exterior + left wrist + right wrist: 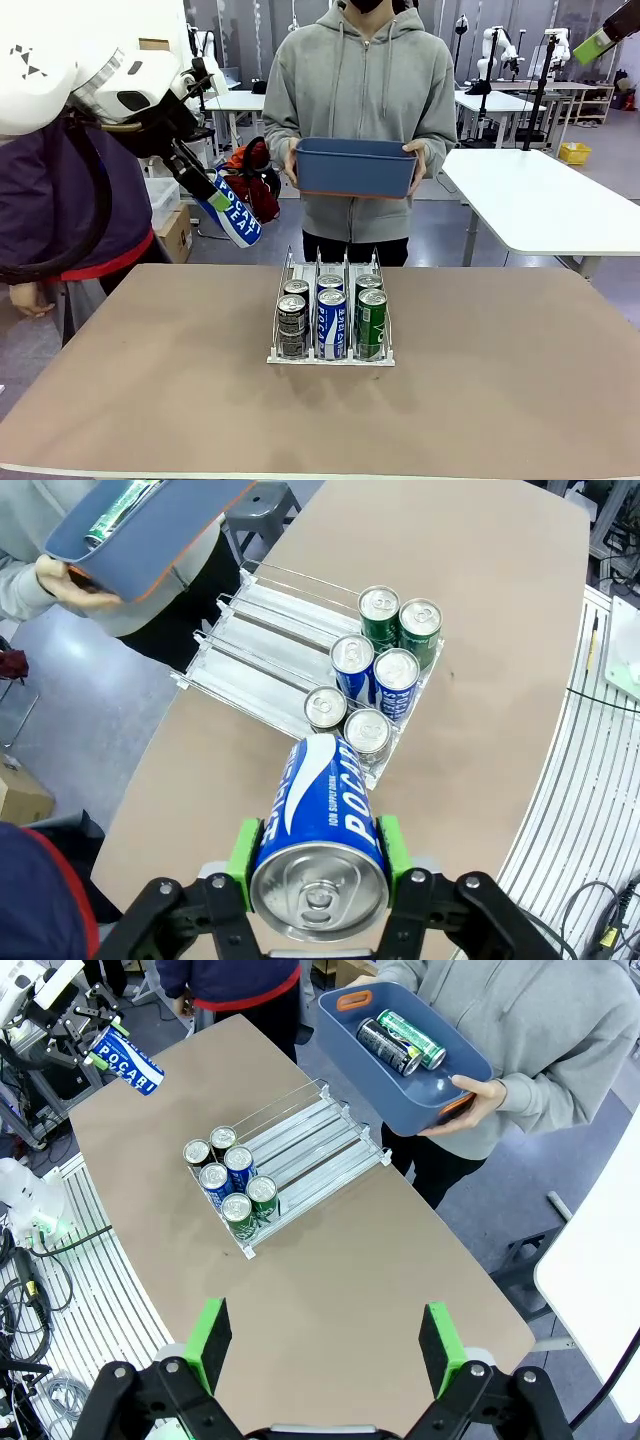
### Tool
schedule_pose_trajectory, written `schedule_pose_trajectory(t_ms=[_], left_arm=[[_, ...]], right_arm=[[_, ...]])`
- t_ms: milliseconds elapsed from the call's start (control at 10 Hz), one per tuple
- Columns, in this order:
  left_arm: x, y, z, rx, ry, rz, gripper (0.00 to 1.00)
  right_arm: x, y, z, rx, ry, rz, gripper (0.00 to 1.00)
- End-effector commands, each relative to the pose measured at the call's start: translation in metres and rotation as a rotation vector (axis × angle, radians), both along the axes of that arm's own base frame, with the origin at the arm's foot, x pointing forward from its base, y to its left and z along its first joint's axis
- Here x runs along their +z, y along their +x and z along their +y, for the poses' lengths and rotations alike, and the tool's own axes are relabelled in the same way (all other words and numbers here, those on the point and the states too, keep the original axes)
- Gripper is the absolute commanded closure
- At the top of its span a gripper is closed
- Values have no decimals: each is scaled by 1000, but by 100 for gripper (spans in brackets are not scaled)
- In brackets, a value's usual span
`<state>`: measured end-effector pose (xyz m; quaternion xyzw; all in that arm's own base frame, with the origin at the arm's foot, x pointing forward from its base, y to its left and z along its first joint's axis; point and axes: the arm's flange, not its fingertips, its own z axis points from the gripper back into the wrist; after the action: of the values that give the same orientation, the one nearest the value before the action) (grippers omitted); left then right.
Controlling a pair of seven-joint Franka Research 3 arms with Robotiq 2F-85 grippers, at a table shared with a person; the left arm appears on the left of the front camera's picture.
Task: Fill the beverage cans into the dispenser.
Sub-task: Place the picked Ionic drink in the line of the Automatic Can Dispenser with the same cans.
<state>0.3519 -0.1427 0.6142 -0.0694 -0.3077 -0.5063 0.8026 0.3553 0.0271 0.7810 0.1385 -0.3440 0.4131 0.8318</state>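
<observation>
You have open table [520, 380] on both sides of the rack [265, 630] and in front of it. Six cans [331, 318] fill the near end of its three lanes, but the far part of each lane is bare. Just past the far end, a person holds a blue bin [355, 168] up high, so watch out there.

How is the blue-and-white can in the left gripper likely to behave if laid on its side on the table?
The blue-and-white can is a smooth cylinder, so it would probably roll on the flat table. Its tab looks unopened, so it is likely full and fairly heavy. Its glossy wall, clamped in the left gripper, may be slippery.
</observation>
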Motion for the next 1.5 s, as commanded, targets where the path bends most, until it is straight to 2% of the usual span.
schedule_pose_trajectory(t_ms=[0, 200, 300, 400, 500, 700, 800, 900, 1100, 1400], left_arm=[[6, 4, 6, 34, 1, -33, 43], [1, 1, 3, 6, -1, -7, 43], [-8, 0, -10, 101, -1, -28, 43], [-19, -16, -22, 144, 22, -31, 43], [-31, -36, -33, 247, 37, -53, 43], [-52, -75, -49, 178, 52, -41, 43], [-64, -86, -56, 192, 82, -63, 43], [-74, -94, -64, 155, 53, -63, 43], [-91, -105, -82, 101, -12, -16, 43], [-114, -101, -104, 17, 19, 63, 43]], right_arm=[[-1, -1, 0, 2, 0, 1, 0], [-1, -1, 0, 2, 0, 1, 0], [-1, -1, 0, 2, 0, 1, 0], [-1, -1, 0, 2, 0, 1, 0], [-1, -1, 0, 2, 0, 1, 0], [-1, -1, 0, 2, 0, 1, 0], [-1, -1, 0, 2, 0, 1, 0], [-1, -1, 0, 2, 0, 1, 0], [-1, -1, 0, 2, 0, 1, 0], [-1, -1, 0, 2, 0, 1, 0]])
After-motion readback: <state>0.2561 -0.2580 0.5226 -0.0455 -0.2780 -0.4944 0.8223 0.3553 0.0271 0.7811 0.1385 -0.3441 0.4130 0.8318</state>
